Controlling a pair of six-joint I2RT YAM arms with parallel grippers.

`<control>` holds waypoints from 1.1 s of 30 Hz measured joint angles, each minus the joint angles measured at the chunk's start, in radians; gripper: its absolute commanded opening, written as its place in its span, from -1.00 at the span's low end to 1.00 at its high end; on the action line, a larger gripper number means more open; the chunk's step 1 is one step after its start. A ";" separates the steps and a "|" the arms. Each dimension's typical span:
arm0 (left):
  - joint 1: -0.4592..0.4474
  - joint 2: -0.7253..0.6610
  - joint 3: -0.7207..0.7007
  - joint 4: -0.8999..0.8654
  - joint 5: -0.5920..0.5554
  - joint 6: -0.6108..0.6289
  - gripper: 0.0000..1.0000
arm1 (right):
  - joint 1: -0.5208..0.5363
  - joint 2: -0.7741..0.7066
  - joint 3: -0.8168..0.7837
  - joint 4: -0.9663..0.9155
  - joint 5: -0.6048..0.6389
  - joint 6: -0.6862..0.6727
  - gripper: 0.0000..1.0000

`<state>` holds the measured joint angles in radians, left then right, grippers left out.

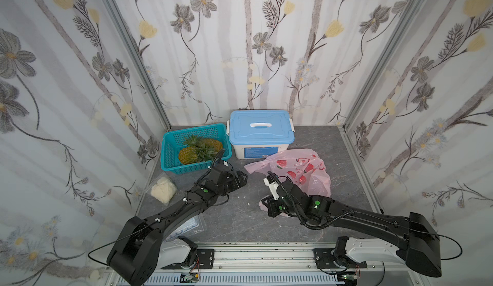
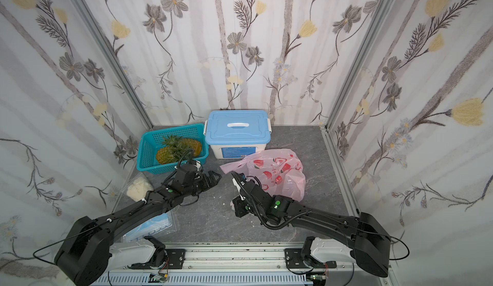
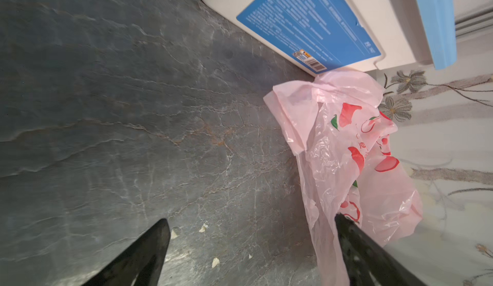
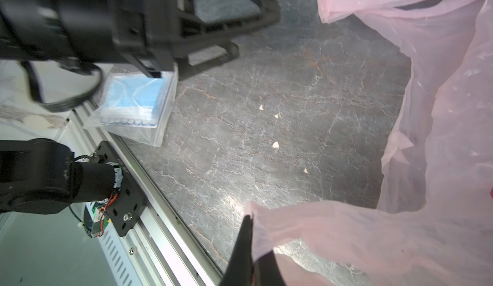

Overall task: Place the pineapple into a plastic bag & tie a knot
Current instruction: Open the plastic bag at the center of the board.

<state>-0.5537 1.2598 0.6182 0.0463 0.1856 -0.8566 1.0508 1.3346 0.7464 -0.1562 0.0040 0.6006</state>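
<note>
Bag-opening step. Your right gripper (image 4: 248, 219) pinches a pink edge of the plastic bag (image 1: 296, 165), centre-right in a top view. Left gripper (image 3: 250, 220) gapes, empty. Pineapple (image 1: 190, 155) lies in the basket (image 1: 169, 149), centre-left, unbagged. Next, I judge: catch the opposite rim, spread the mouth.

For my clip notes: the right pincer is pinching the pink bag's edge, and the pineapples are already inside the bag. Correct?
Not quite. The pineapples lie in the teal basket, as both top views show. The right pincer does pinch the pink bag.

2 black arms (image 1: 170, 215), white bases (image 1: 368, 250), green dots (image 1: 317, 203)
</note>
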 measured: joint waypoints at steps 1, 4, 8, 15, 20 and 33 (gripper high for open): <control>-0.005 0.020 -0.004 0.027 0.014 -0.010 1.00 | -0.006 -0.019 -0.021 0.029 -0.013 -0.008 -1.00; -0.015 0.068 -0.008 0.100 0.037 -0.029 1.00 | -0.023 -0.053 -0.070 0.057 -0.048 -0.015 -1.00; -0.017 0.171 0.015 0.188 0.070 -0.034 1.00 | -0.027 -0.115 -0.129 0.127 -0.122 -0.015 -1.00; -0.019 0.436 0.161 0.288 0.151 -0.034 0.82 | -0.032 -0.164 -0.189 0.214 -0.212 -0.006 -1.00; -0.021 0.525 0.194 0.374 0.139 -0.033 0.36 | -0.054 -0.190 -0.215 0.245 -0.235 -0.003 -1.00; -0.030 0.671 0.228 0.664 0.050 0.039 -0.74 | -0.097 -0.335 -0.306 0.227 -0.277 0.004 -1.00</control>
<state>-0.5835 1.9308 0.8463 0.7101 0.2352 -0.8173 0.9543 0.9997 0.4400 0.0704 -0.2726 0.6044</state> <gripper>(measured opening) 0.180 0.048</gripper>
